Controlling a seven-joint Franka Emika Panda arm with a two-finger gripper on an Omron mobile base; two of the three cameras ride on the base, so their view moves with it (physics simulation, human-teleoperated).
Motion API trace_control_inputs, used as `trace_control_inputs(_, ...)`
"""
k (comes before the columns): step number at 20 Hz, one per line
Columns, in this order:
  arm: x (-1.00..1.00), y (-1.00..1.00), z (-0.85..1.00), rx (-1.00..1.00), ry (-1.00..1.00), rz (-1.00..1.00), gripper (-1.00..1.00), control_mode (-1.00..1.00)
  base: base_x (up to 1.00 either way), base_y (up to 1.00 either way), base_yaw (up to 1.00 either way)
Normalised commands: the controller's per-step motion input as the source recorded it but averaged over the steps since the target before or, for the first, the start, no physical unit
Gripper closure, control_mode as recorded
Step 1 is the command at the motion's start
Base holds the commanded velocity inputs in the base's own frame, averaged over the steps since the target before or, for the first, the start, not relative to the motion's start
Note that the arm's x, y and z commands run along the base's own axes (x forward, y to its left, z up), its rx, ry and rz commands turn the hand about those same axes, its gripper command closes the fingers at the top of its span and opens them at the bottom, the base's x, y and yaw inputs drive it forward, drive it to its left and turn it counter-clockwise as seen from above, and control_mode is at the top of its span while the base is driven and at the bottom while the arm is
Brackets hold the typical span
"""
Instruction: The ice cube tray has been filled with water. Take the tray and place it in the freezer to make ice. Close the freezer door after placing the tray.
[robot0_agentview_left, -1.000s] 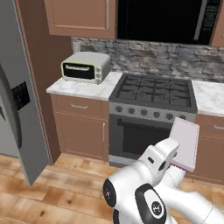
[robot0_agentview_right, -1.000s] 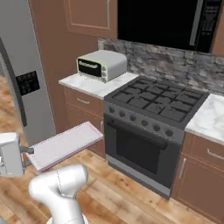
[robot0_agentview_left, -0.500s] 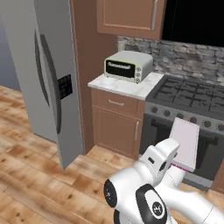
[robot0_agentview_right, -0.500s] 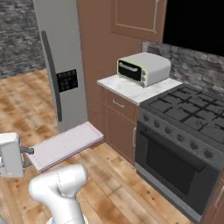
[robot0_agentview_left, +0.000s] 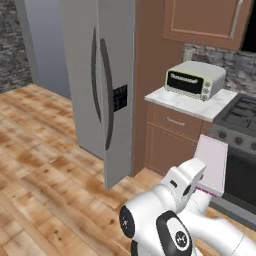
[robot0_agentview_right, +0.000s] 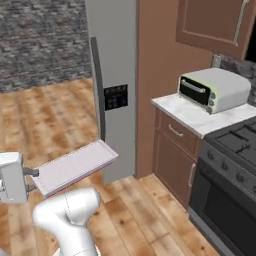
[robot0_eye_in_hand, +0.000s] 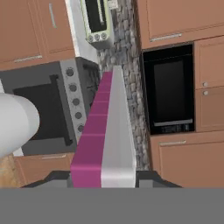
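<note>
The pale pink-lilac ice cube tray (robot0_agentview_right: 75, 165) sticks out flat to the right of my gripper (robot0_agentview_right: 33, 176), which is shut on its near end. In the left base view the tray (robot0_agentview_left: 212, 161) rises beyond my white arm. The hand view looks along the tray (robot0_eye_in_hand: 105, 131) edge-on, with a dark fingertip (robot0_eye_in_hand: 57, 178) on either side of its near end. The big grey refrigerator (robot0_agentview_left: 80, 60) stands ahead to the left. A plain door with a long dark handle (robot0_agentview_left: 93, 75) sits beside the door with the dark dispenser panel (robot0_agentview_left: 120, 97). No white shelves show; I cannot tell whether the freezer is open.
A toaster oven (robot0_agentview_left: 194, 80) sits on the marble counter (robot0_agentview_left: 187, 102) right of the refrigerator, above brown cabinets (robot0_agentview_right: 172, 150). The stove (robot0_agentview_right: 230, 150) is at the far right. Wooden floor (robot0_agentview_left: 45, 165) spreads in front of the refrigerator. A black microwave (robot0_eye_in_hand: 168, 87) shows in the hand view.
The base has moved, so the whole scene has slid right: stove and toaster oven shifted right and the refrigerator came toward the middle. The tray stays held the same way.
</note>
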Motion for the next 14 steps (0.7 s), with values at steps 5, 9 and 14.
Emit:
trace_control_inputs(5,0.0,0.0,0.0,0.0,0.0,0.0,1.0,1.0,0.36,0.65,0.31)
trace_control_inputs(9,0.0,0.0,0.0,0.0,0.0,0.0,1.0,1.0,0.42,0.65,0.3)
trace_control_inputs(14,0.0,0.0,0.0,0.0,0.0,0.0,1.0,1.0,0.44,0.68,0.28)
